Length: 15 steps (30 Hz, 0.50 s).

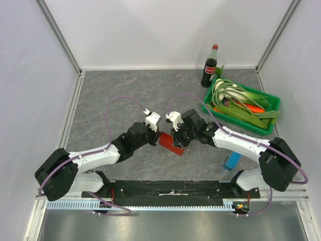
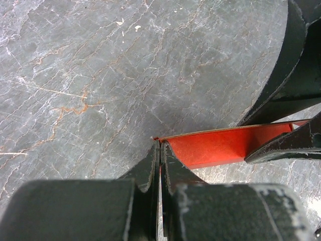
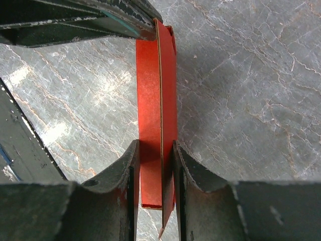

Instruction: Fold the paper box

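Note:
The paper box (image 1: pixel 169 143) is a small bright red cardboard pack held between my two grippers above the grey table, in the middle front. My left gripper (image 1: pixel 156 134) is shut on its left end; in the left wrist view the jaws (image 2: pixel 160 150) pinch a thin red edge and the box (image 2: pixel 220 146) runs off to the right. My right gripper (image 1: pixel 176 140) is shut on its right end; in the right wrist view the fingers (image 3: pixel 155 153) squeeze the folded box (image 3: pixel 156 110) edge-on, with the left gripper's fingers on its far end.
A green crate (image 1: pixel 242 105) of green and orange vegetables stands at the back right, with a dark cola bottle (image 1: pixel 209 68) behind it. A narrow blue box (image 1: pixel 231 160) lies under my right arm. Walls enclose the table on three sides.

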{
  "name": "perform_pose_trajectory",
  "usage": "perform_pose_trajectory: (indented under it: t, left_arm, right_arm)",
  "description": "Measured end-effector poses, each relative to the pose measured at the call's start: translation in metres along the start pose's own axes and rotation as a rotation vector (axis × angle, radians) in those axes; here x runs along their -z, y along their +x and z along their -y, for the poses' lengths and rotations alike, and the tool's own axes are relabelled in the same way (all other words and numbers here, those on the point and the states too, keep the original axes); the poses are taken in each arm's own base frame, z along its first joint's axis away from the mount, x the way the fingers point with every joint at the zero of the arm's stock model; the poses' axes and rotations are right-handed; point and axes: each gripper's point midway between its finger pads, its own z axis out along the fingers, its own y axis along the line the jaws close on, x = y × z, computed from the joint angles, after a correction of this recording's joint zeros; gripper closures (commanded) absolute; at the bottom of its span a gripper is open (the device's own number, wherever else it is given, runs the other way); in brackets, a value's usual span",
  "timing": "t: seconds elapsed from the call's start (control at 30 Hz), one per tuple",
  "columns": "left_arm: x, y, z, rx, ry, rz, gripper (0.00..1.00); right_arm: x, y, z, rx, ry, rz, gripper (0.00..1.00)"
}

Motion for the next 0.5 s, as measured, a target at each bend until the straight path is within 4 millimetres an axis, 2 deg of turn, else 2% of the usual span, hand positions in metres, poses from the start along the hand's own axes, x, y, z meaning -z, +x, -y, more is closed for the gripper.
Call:
perform_pose_trajectory:
  t: [0.23,0.5]
  left_arm:
    - [0.0005,0.0014,0.0011,0.022,-0.011,0.026,0.98]
    - [-0.0003,0.001,-0.0061,0.112,-0.121,0.052,0.98]
  right_arm:
    - [-0.0002,0.0,-0.0007,0.011,-0.003,-0.018,0.84]
    - [-0.0041,-0.0057,0.0039,0.026,0.012,-0.037,0.8]
